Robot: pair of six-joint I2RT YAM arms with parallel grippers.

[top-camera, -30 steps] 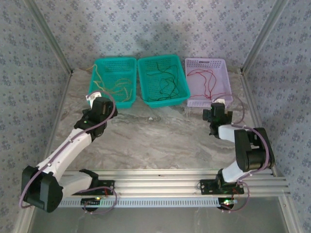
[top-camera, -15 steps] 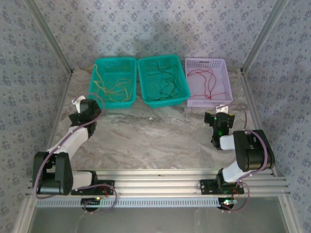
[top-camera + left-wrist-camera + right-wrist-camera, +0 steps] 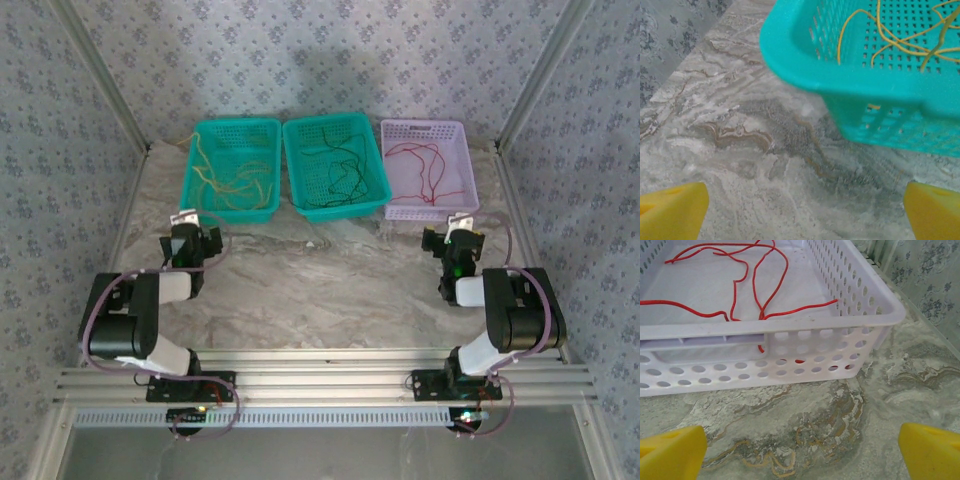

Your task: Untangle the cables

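Looking at the far side of the worktop (image 3: 320,290), I see the cables lying apart by colour: the yellow cables (image 3: 232,178) in the left teal basket (image 3: 236,123), the black cables (image 3: 340,175) in the middle teal basket (image 3: 325,119), the red cable (image 3: 425,165) in the lilac basket (image 3: 424,126) on the right. I think this sorting keeps them from knotting together, so the task seems nearly done. The left pincer (image 3: 188,232) and the right pincer (image 3: 458,238) are both spread wide and hold nothing, each low over the worktop just near its basket, probably because no cable needs pulling.

L gripper (image 3: 190,234), R gripper (image 3: 456,236) both agape, seemingly empty, hovering low.
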